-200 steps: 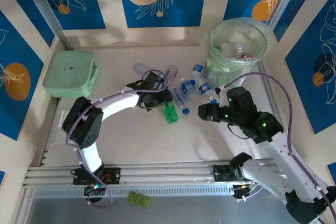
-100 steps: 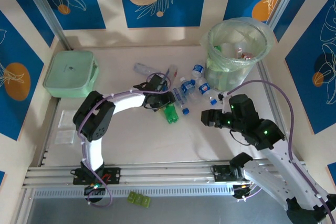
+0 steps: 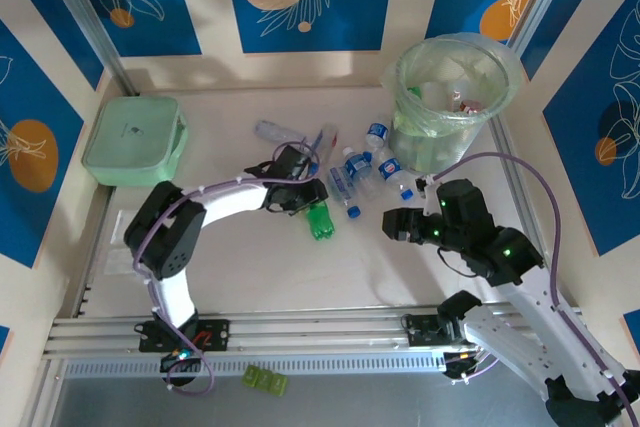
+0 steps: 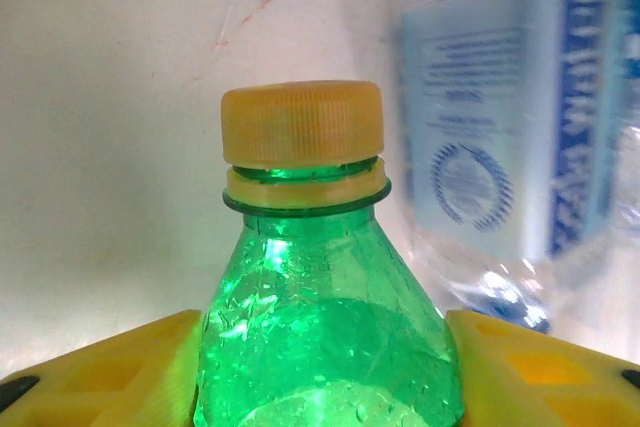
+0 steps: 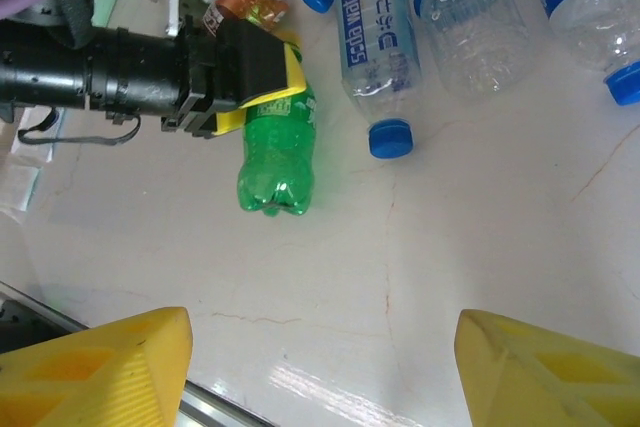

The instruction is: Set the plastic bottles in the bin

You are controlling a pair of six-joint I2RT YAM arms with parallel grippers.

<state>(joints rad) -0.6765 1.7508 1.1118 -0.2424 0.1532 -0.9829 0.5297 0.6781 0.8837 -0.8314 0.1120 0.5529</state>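
Observation:
A green bottle (image 3: 319,220) with an orange cap lies on the table, and my left gripper (image 3: 304,197) is closing on its upper body. The left wrist view has the green bottle (image 4: 322,307) between both yellow fingers (image 4: 120,372). From the right wrist I see the same green bottle (image 5: 278,162) between the fingers of the left gripper (image 5: 285,97). Several clear blue-labelled bottles (image 3: 357,169) lie between it and the bin (image 3: 402,82), which holds more bottles. My right gripper (image 3: 393,224) hovers open over bare table, its fingertips (image 5: 110,367) wide apart.
A mint-green lidded box (image 3: 134,140) sits at the far left. A clear bottle (image 3: 274,131) lies behind the left gripper. Clear bottles (image 5: 378,42) lie close beside the green one. The aluminium rail (image 3: 300,332) runs along the near edge.
The right gripper drew back a little toward the near edge, then stayed still. The left arm shifted and its gripper began to close on the green bottle.

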